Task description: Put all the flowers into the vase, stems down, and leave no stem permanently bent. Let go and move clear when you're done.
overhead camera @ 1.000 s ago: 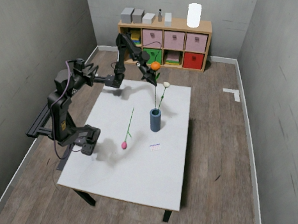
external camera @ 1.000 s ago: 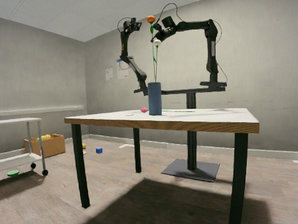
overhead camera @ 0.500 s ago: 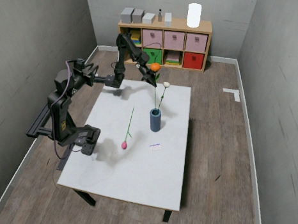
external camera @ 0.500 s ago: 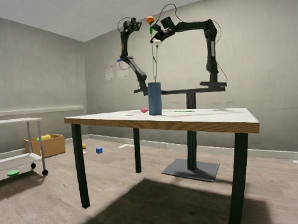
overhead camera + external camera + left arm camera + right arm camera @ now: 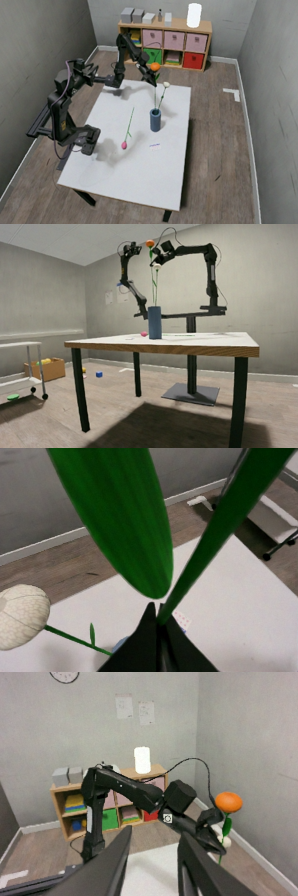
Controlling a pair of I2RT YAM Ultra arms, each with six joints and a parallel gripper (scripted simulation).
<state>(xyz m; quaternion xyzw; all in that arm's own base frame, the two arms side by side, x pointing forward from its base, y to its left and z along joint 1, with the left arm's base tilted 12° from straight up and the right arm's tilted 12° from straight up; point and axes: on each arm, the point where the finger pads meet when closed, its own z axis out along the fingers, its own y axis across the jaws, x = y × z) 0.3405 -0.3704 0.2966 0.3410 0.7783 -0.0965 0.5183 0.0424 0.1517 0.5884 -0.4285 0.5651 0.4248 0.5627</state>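
Observation:
The blue vase stands upright on the white table. The white flower leans with its stem in the vase. My left gripper is shut on the stem of the orange flower, bloom up. That stem hangs nearly upright over the vase; its lower end shows just above the rim in the exterior view. The pink flower lies on the table, left of the vase in the top view. My right gripper is partly open and empty, raised away from the vase.
A small printed card lies on the table in front of the vase in the top view. The white bloom is close beside my left gripper. A shelf unit stands against the wall behind the table.

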